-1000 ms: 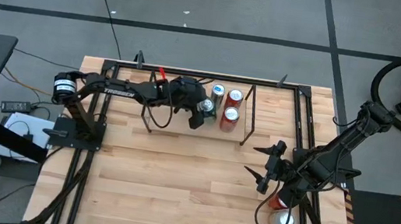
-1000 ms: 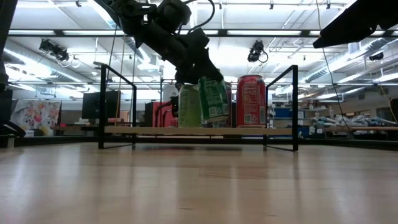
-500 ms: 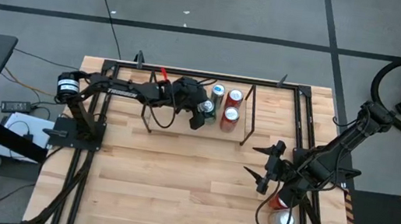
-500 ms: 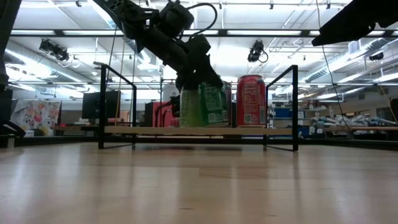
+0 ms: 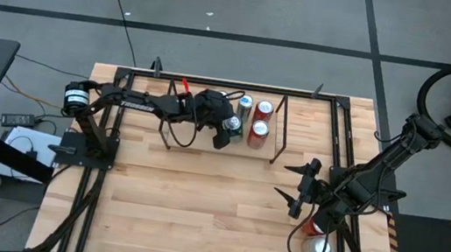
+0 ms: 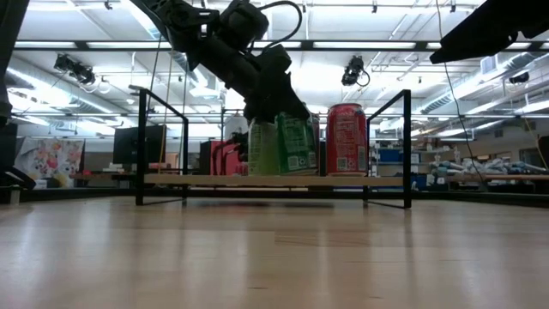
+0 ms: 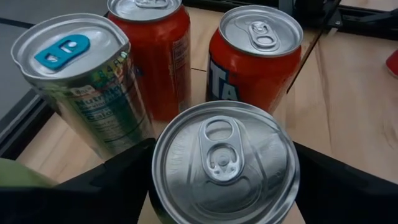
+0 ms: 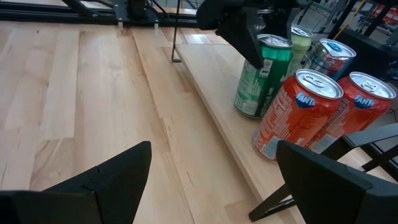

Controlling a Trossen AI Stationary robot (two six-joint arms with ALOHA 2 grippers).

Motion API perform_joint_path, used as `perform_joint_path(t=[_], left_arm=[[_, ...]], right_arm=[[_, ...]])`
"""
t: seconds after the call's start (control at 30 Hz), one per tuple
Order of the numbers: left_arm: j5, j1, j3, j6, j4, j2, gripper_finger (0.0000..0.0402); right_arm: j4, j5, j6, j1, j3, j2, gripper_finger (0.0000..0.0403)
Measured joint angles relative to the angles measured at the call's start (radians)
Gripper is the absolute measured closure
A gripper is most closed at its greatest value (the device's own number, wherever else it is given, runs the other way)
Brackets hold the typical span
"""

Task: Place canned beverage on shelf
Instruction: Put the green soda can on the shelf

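The shelf [image 5: 268, 152] stands at the table's far side, a black rod rack with a light wood deck [image 6: 197, 180]. Two red cans [image 7: 255, 59] and a silver can with a blue tab [image 7: 74, 74] stand on the deck. A green can [image 6: 296, 144] stands upright on it beside them, and my left gripper [image 7: 224, 177] is shut on it. My right gripper [image 5: 288, 181] hangs open over the table's right part, nothing between its fingers [image 8: 93, 186]. My left gripper pinches the green can's upper side wall [image 8: 256, 62] between its two fingers [image 7: 118, 174], one on each opposite side. They slant down at it from the table's left. The can is upright, its base on the shelf's deck; its silver lid [image 7: 224, 158] hides the contact.
A larger black frame [image 5: 341, 133] edges the table. A red can [image 5: 314, 229] and a round pale thing [image 5: 319, 248] sit under the right arm at the near right. The middle and near left of the tabletop [image 5: 188, 200] lie bare.
The green can was tilted in my left gripper over the deck. It has come upright and now stands on the deck beside the other cans. The left gripper has stayed on it, about where it was.
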Motion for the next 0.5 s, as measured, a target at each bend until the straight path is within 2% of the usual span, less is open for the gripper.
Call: perform_joint_path(t=[0.23,0.5], left_arm=[[-0.001,0.000,0.002,-0.014,0.010,-0.005,0.0029],[-0.005,-0.011,0.002,0.005,0.000,-0.006,0.0024]], right_arm=[[0.000,0.000,0.001,0.000,0.000,0.000,0.0047],[0.001,0.000,0.001,0.000,0.000,0.000,0.0047]])
